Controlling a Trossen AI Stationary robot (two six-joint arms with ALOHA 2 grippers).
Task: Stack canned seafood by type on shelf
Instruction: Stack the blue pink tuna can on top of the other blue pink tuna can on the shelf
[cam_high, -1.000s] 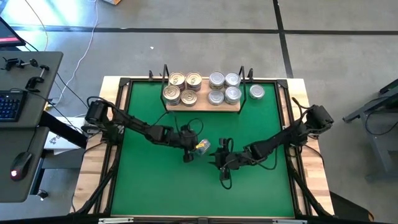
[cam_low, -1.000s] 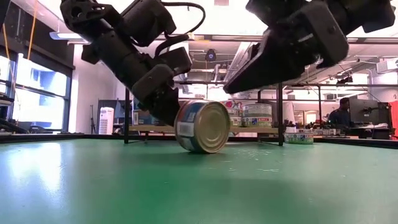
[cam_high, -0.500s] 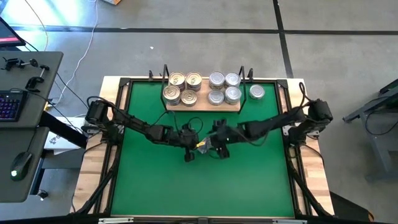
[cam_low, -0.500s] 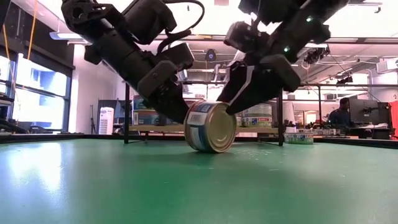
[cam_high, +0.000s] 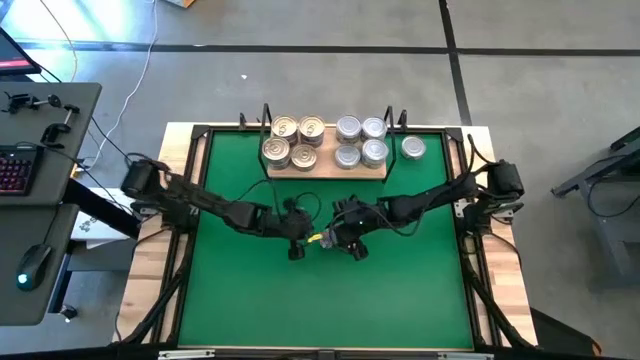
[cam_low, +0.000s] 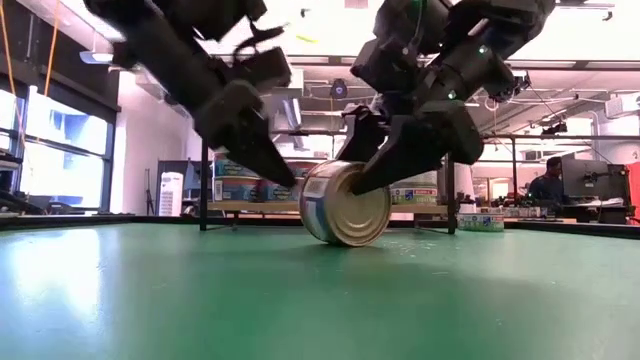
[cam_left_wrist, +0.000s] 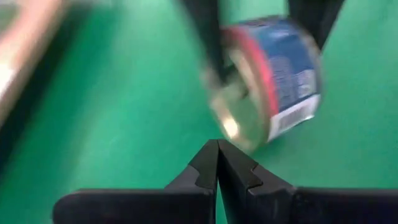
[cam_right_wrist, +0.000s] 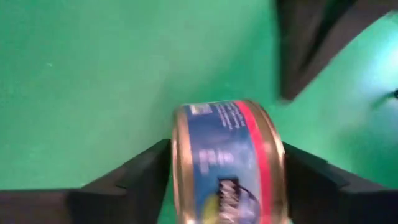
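- One round gold-lidded tin with a blue and red label (cam_low: 345, 203) is standing tilted on its rim on the green mat of the table (cam_high: 400, 290), near the middle and well in front of the light wooden shelf with black wire uprights (cam_high: 326, 168), where eight other tins (cam_high: 326, 142) are sitting.
- Its flat faces are pointing front and back, so its axis is running across the right gripper (cam_right_wrist: 227, 171), whose fingers (cam_right_wrist: 134, 171) are spread wide around it, one pad by each face; whether they are pressing yet I cannot tell.
- Left gripper (cam_left_wrist: 217, 165) is sitting just left of the tin, fingers pressed together and empty.
- Half a second ago the left fingers were touching the tin; now they are drawing back, while the right gripper is straddling it, looking like a handover.
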